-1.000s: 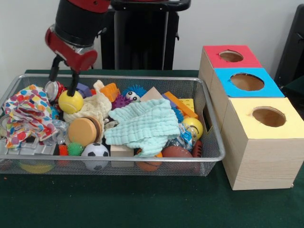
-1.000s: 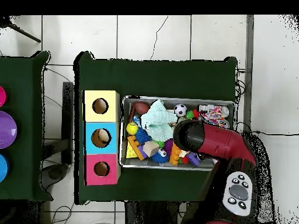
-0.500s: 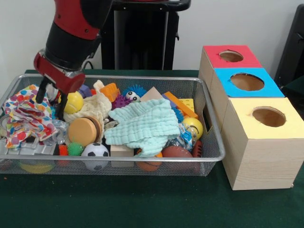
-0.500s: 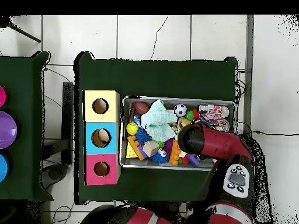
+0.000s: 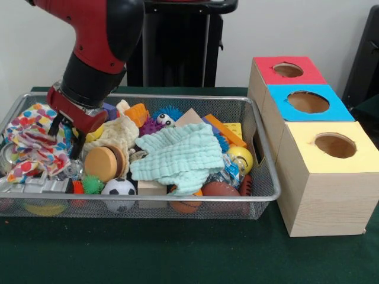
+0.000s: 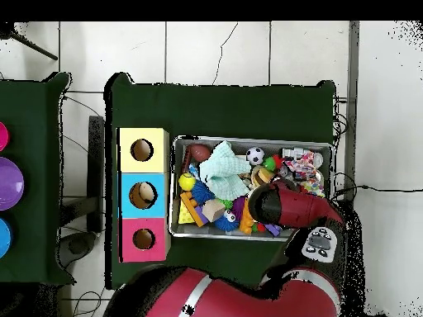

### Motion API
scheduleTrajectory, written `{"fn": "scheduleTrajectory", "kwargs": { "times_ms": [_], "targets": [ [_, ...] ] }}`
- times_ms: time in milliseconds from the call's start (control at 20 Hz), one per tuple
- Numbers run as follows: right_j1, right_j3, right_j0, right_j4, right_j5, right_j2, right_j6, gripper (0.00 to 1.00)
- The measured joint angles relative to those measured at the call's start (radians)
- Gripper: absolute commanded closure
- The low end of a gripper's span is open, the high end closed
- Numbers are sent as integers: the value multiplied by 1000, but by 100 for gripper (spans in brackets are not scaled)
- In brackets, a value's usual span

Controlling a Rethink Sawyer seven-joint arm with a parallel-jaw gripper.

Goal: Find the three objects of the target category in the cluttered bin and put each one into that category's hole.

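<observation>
The wire bin (image 5: 177, 97) is full of toys and cloths. My gripper (image 5: 66, 137) is low in its left end, fingers apart and open, between a polka-dot cloth (image 5: 32, 139) and a yellow ball (image 5: 95, 134) half hidden behind the wrist. I cannot see what lies between the fingers. Other balls show: a small soccer ball (image 5: 118, 188), a brown football (image 5: 220, 189), a second yellow ball (image 5: 240, 157). A mint cloth (image 5: 177, 155) covers the middle. In the overhead view the arm (image 6: 281, 205) hides the gripper.
Three wooden boxes with round holes stand right of the bin: red top (image 5: 288, 71), blue top (image 5: 308, 102), yellow top (image 5: 335, 145). A toy burger (image 5: 103, 164), orange blocks (image 5: 225, 131) and spiky toys (image 5: 155, 123) crowd the bin. The arm leans over the bin's back left.
The gripper has moved left off the yellow ball and dropped lower into the bin beside the polka-dot cloth. The arm has swung further over that end.
</observation>
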Motion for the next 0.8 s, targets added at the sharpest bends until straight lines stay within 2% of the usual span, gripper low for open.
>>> {"fn": "scheduleTrajectory", "kwargs": {
  "times_ms": [450, 700, 750, 800],
  "targets": [
    [59, -9, 60, 1, 0, -94, 0, 0],
    [67, -9, 63, 1, 0, -118, 0, 0],
    [68, -10, 58, 1, 0, -118, 0, 100],
    [68, -10, 56, 1, 0, -118, 0, 100]
  ]
}}
